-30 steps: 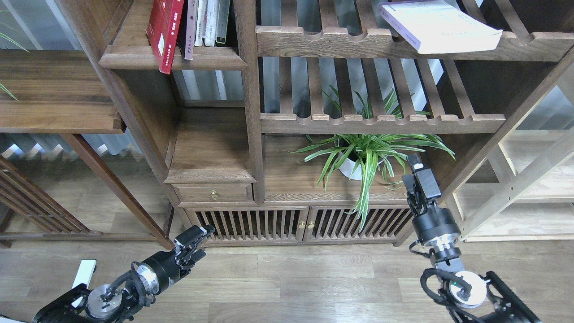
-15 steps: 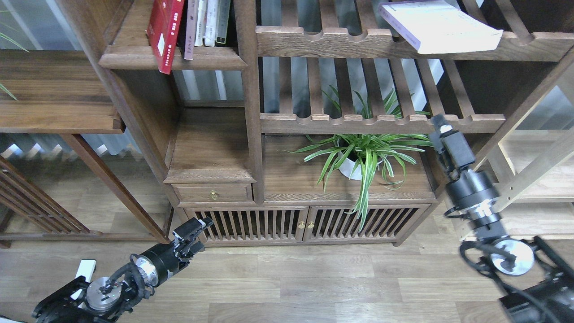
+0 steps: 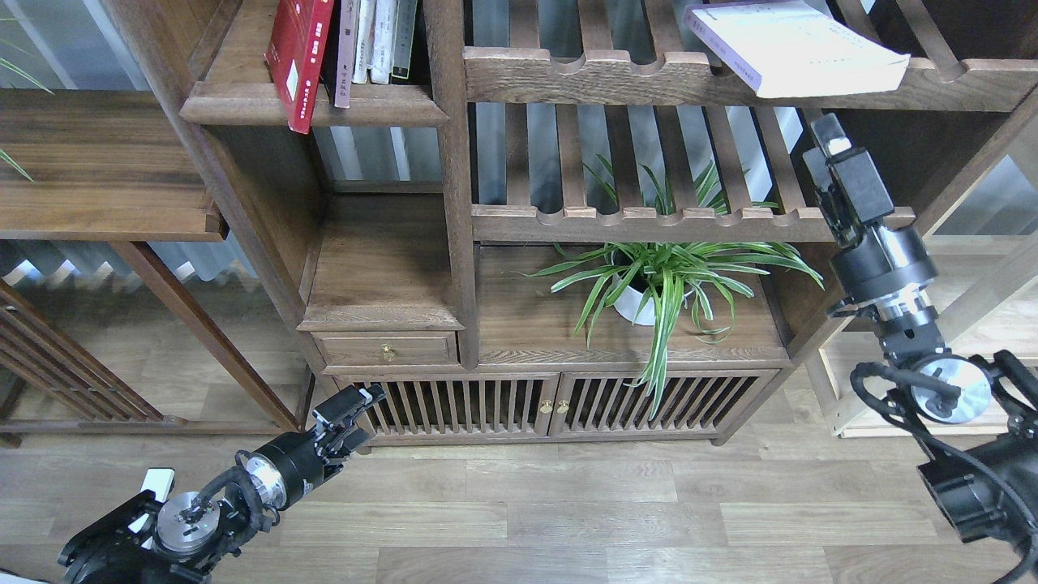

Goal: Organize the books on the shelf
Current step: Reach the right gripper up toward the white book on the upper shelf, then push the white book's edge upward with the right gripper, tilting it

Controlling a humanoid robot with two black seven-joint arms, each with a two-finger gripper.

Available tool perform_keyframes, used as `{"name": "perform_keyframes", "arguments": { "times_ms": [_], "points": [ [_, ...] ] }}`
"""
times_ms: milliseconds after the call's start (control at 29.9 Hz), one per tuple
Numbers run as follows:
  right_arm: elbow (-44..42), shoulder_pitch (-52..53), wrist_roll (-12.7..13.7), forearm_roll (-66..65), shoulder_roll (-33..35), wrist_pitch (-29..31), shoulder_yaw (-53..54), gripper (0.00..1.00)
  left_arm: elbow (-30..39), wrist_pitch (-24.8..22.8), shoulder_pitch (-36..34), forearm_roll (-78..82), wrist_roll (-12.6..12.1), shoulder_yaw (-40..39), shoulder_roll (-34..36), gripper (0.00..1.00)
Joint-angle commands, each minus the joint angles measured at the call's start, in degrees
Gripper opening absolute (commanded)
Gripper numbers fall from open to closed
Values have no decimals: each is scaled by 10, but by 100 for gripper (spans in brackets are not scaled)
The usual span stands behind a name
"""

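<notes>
Lying flat on a slatted rail (image 3: 616,77), the white-lavender book (image 3: 799,49) sits just above my right gripper (image 3: 829,142), whose finger state I cannot tell. Far to its left, the red book (image 3: 296,57) leans on the shelf (image 3: 316,105). Low down, my left gripper (image 3: 357,405) looks empty, its fingers indistinct.

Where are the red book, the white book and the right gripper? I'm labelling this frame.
red book (image 3: 297,57), head view, on its front cover.
white book (image 3: 811,53), head view, on its page edges.
right gripper (image 3: 827,134), head view, at its fingertips.
</notes>
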State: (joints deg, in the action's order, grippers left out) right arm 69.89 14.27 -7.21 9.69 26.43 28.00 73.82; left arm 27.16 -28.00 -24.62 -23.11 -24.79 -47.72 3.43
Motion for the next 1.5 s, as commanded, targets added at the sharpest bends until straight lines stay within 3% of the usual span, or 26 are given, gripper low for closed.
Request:
{"name": "perform_keyframes", "arguments": {
  "times_ms": [0, 501, 869, 1471],
  "points": [
    [-8, 17, 0, 0, -8, 0, -2, 100, 0, 0, -2, 0, 0, 1, 0, 99],
    [-41, 90, 0, -2, -18, 0, -8, 100, 0, 0, 5, -7, 2, -8, 12, 99],
    [-58, 96, 1, -3, -18, -11, -57, 100, 7, 0, 22, -8, 10, -27, 20, 99],
    [-87, 128, 0, -4, -31, -41, -47, 100, 9, 0, 35, -12, 12, -30, 26, 99]
  ]
}}
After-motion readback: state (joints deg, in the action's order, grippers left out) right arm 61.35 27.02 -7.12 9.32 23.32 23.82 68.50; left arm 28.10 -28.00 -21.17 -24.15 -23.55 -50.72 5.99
